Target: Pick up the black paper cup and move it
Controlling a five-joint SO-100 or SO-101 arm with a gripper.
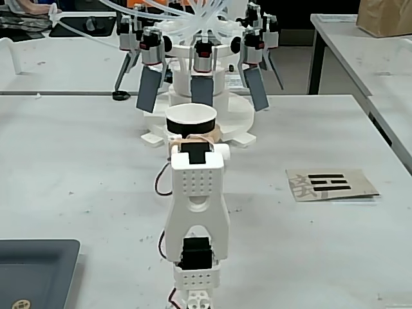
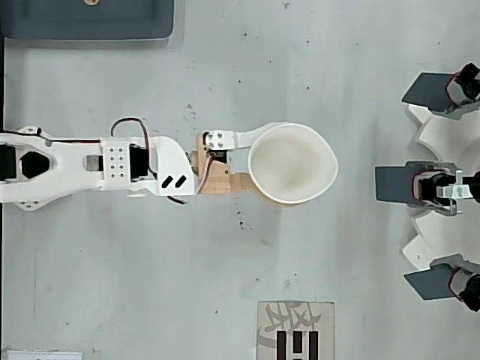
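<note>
A tan card (image 1: 331, 184) lying flat on the counter (image 1: 77, 161) carries a bold black sign of stacked horizontal bars, some whole and some broken, like a hexagram, with a faint grey character just left of it; that character cannot be read. The overhead view shows the card (image 2: 295, 332) only partly

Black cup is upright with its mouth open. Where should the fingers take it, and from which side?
Take the black paper cup across its tapered wall below the rolled rim, coming level from the arm's side, left in the overhead view. The gripper already pinches it there, one finger on each flank.
</note>
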